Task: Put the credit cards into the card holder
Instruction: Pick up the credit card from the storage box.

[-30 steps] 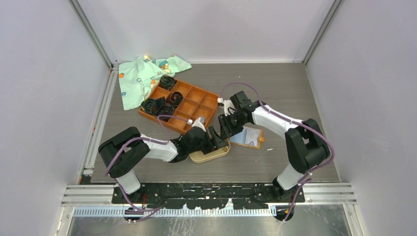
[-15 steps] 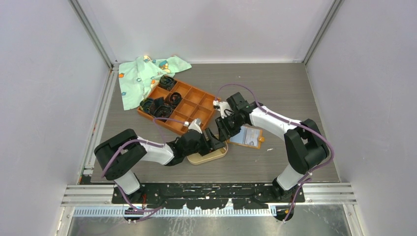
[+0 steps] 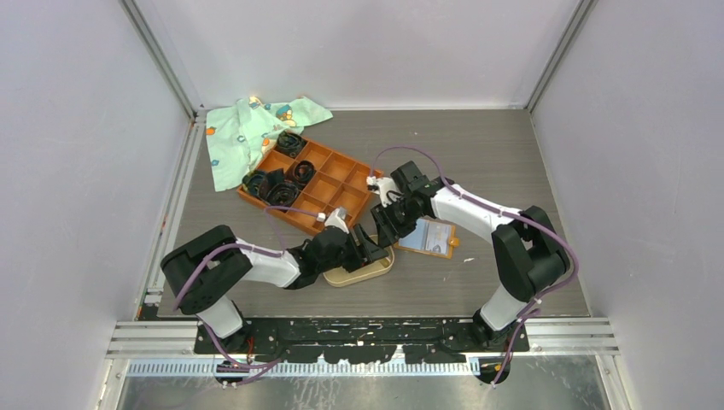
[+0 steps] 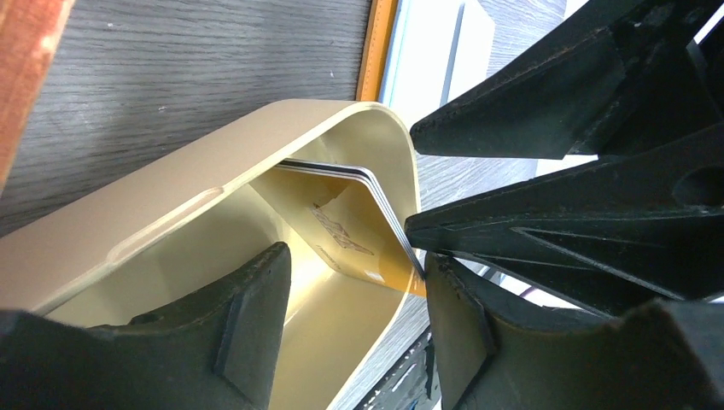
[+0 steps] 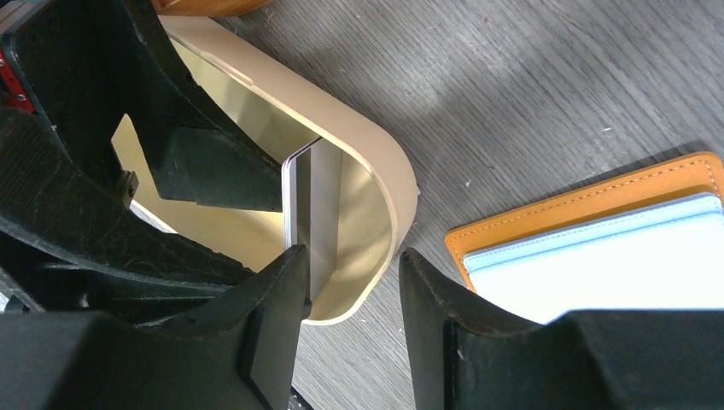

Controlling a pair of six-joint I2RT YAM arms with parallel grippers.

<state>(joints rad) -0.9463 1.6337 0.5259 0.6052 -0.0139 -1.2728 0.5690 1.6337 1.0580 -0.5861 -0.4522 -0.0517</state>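
Observation:
The card holder [image 3: 376,272], a beige oval tray, lies near the table's front centre. Several credit cards [image 4: 350,231] stand as a tilted stack inside it, leaning against its rounded end wall [image 4: 401,162]. My left gripper [image 4: 354,282] is open, with one finger inside the tray and the other beyond its rim, by the stack's lower corner. My right gripper [image 5: 352,265] is open too and straddles the same end of the holder [image 5: 376,162]. Its left fingertip [image 5: 290,265] rests against the edge of the cards [image 5: 312,205]. In the top view both grippers [image 3: 373,248] [image 3: 384,229] meet over the tray.
An open orange wallet [image 3: 431,237] with a blue-grey inside lies just right of the holder. Behind stands an orange grid tray [image 3: 337,184] with black coiled bands, close to my left arm. A green patterned cloth [image 3: 252,128] lies at the back left.
Both grippers and the card holder have shifted a little to the left. The cards stay upright in the holder between the fingertips.

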